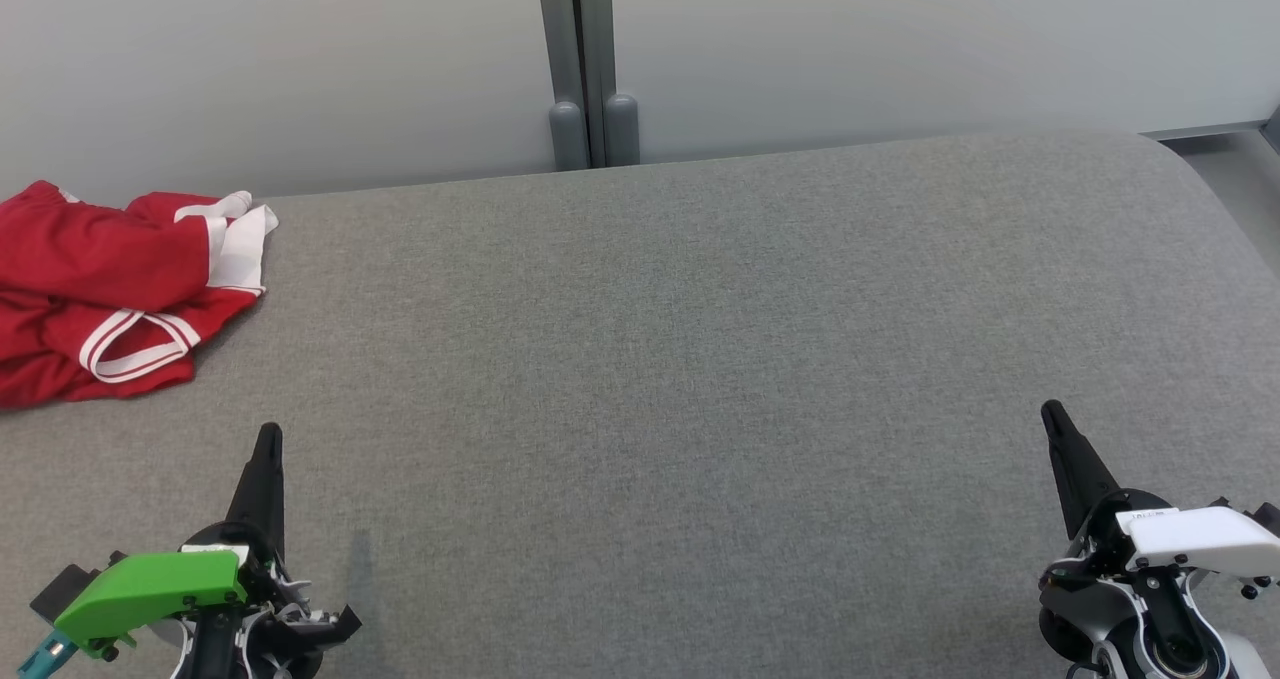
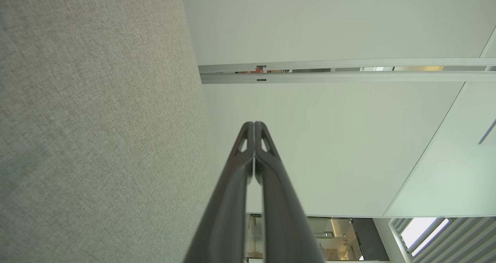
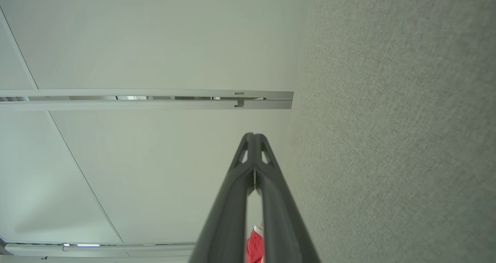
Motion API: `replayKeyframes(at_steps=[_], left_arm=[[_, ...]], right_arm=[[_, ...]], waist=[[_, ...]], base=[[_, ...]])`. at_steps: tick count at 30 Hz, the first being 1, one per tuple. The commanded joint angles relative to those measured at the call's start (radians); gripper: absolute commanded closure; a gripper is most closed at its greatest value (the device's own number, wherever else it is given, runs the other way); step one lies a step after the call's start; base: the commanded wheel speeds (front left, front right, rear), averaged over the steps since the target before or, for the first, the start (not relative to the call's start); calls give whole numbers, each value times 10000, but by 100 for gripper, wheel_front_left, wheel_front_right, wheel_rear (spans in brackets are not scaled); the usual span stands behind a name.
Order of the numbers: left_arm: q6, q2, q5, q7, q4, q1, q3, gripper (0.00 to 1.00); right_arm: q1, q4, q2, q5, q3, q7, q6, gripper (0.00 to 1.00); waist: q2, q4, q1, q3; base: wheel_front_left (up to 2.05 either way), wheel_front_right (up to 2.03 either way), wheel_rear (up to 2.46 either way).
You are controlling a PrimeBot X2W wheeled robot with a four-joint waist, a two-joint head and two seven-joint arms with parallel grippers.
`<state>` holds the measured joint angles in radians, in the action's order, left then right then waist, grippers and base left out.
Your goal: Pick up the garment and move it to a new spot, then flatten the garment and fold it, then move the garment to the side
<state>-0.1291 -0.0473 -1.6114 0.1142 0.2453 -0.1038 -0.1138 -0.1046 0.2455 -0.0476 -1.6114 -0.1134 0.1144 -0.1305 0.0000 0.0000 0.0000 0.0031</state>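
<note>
A grey fabric-covered tabletop (image 1: pixel 700 359) spans the head view from edge to edge; behind it stand pale wall panels (image 1: pixel 250 59), joined by a grey upright post (image 1: pixel 590 59) with two rounded feet at the tabletop's far edge. The garment (image 1: pixel 110 289), red with white stripe trim, lies in a loose crumpled heap at the far left corner of the tabletop, partly cut off by the head view's left edge; a sliver of red (image 3: pixel 254 245) also shows low between the fingers in the right wrist view. The left gripper (image 1: pixel 268 439), below a green housing, sits at the lower left, well apart from the garment and nearer the robot; its jaws are pressed together at the tips with nothing between them. The right gripper (image 1: pixel 1055 419), with a white housing, sits at the lower right over bare fabric; its jaws are likewise closed tip to tip and hold nothing.
</note>
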Motion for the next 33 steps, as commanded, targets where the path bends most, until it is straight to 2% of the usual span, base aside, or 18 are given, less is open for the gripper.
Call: replayKeyframes(at_steps=[1,14,15,19,33], left_arm=[[-42,-60,-32,23,-16,-118,-19,100],[-42,-60,-32,23,-16,-118,-18,100],[2,6,0,-2,27,11,4,0],[8,61,6,-30,319,259,59,0],[2,41,510,-716,-15,457,675,0]], right_arm=[[-81,-32,-54,-32,-15,22,-4,100],[-81,-32,-54,-32,-15,22,-4,100],[14,31,8,2,4,-1,0,0],[270,326,105,12,48,-22,2,0],[407,254,74,667,365,-711,1,0]], waist=[[0,0,0,0],[0,0,0,0],[0,0,0,0],[0,0,0,0],[0,3,0,-40]], base=[[0,0,0],[0,0,0],[0,0,0],[0,0,0],[0,0,0]])
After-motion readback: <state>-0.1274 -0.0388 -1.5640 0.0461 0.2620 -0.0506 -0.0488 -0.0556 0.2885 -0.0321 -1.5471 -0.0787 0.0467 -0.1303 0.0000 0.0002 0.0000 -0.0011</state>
